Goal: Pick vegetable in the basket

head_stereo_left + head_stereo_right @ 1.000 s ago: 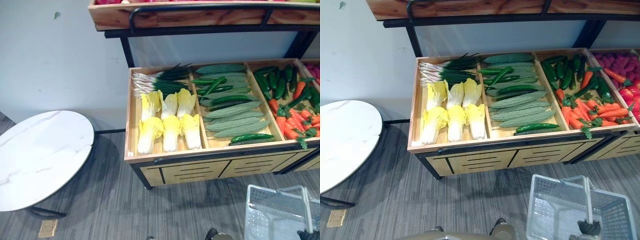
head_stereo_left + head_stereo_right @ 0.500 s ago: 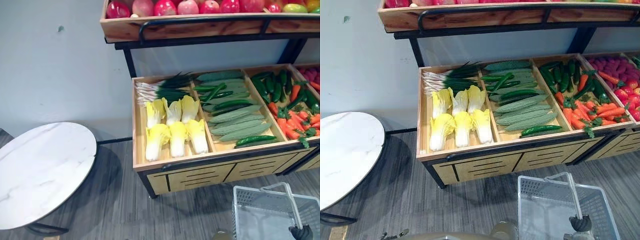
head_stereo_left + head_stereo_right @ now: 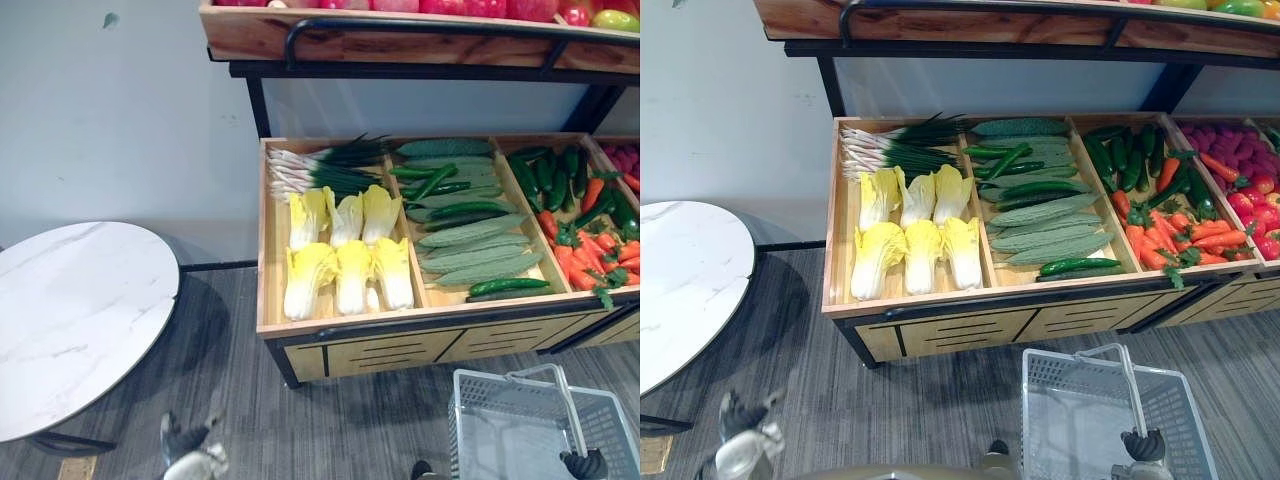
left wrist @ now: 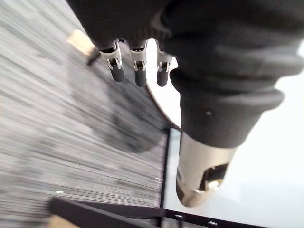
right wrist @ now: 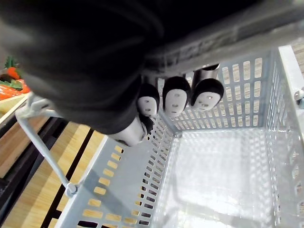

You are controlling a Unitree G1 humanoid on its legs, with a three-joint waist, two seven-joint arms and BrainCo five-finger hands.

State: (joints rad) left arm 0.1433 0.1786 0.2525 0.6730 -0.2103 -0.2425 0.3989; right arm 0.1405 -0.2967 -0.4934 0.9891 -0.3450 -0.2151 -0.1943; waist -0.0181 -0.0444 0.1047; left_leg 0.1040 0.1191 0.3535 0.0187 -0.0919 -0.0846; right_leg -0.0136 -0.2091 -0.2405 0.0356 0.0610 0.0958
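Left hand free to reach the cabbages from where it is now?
Probably yes. Left hand, open and empty, hangs low, front-left of the stand; nothing stands between it and the cabbages in the open-topped left bin. It would have to rise over the front rail.

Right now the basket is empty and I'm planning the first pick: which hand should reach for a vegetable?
Likely left. The right hand is curled round the basket handle, carrying it; the left hand hangs free, fingers relaxed, nearer the cabbages.
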